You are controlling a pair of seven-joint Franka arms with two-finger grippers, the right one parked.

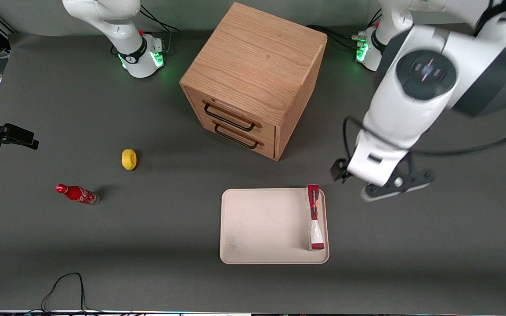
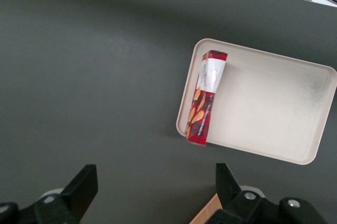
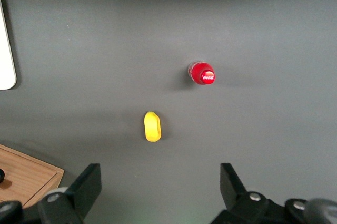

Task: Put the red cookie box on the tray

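Note:
The red cookie box (image 1: 314,217) stands on its long thin edge on the cream-white tray (image 1: 262,224), along the tray's rim toward the working arm's end. One end of the box overlaps the rim. In the left wrist view the box (image 2: 204,97) and tray (image 2: 263,103) show apart from the fingers. My left gripper (image 1: 376,175) hangs above the bare table beside the tray corner that lies nearest the cabinet, toward the working arm's end. Its gripper (image 2: 155,187) is open and empty, with only table between the fingers.
A wooden drawer cabinet (image 1: 253,83) stands farther from the front camera than the tray; its corner shows in the left wrist view (image 2: 205,214). A yellow fruit (image 1: 128,159) and a small red soda bottle (image 1: 77,194) lie toward the parked arm's end. A black cable (image 1: 64,285) loops near the front edge.

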